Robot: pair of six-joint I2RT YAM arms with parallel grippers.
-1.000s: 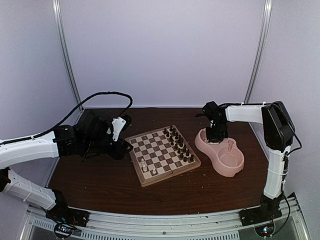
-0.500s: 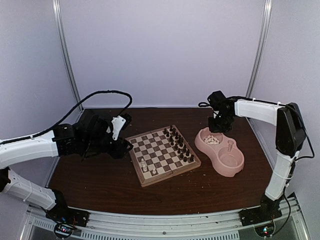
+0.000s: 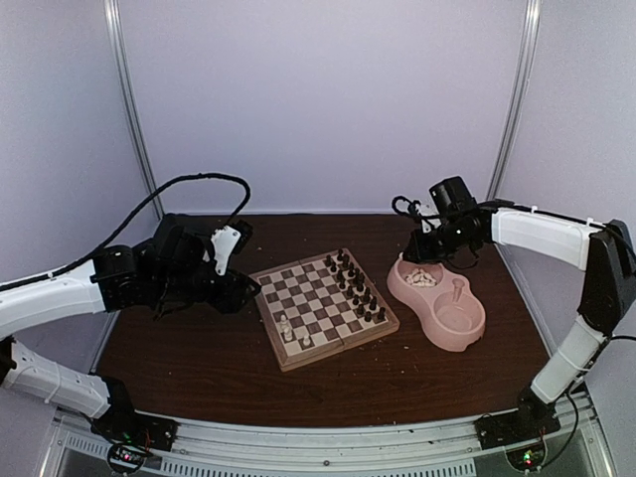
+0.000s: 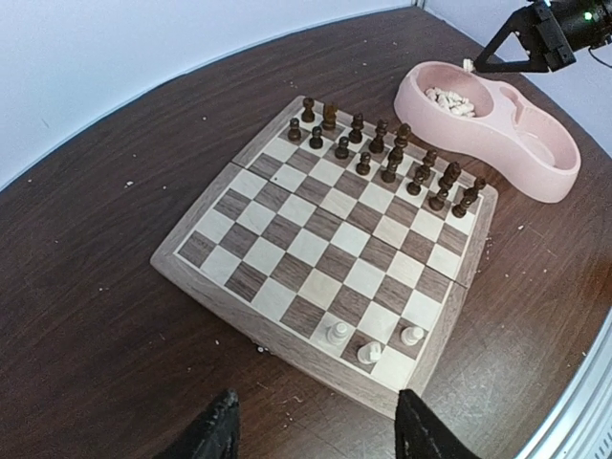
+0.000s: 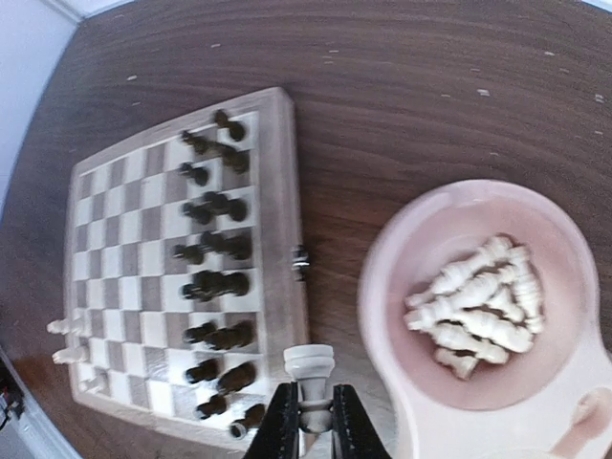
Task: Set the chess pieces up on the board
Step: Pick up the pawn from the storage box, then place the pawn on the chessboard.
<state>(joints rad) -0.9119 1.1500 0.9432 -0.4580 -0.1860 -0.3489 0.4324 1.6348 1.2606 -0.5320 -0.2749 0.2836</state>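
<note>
The wooden chessboard (image 3: pixel 321 306) lies mid-table, also in the left wrist view (image 4: pixel 325 239) and the right wrist view (image 5: pixel 124 229). Dark pieces fill its far-right rows. Three cream-white chess pieces (image 4: pixel 368 342) stand on its near edge. My right gripper (image 5: pixel 308 421) is shut on a cream-white rook (image 5: pixel 310 371), held in the air between the board and the pink bowl; in the top view it (image 3: pixel 425 241) is above the bowl's left end. Several white pieces (image 5: pixel 478 301) lie in the bowl. My left gripper (image 4: pixel 316 430) is open and empty, above the table near the board's near corner.
The pink double bowl (image 3: pixel 438 316) stands right of the board; its near compartment (image 3: pixel 459 320) holds a small peg. The left arm (image 3: pixel 149 278) and its black cable lie left of the board. Walls enclose the table at the back and sides.
My right gripper has risen out of the bowl's far compartment with a white rook and moved back and up. The left arm has shifted slightly.
</note>
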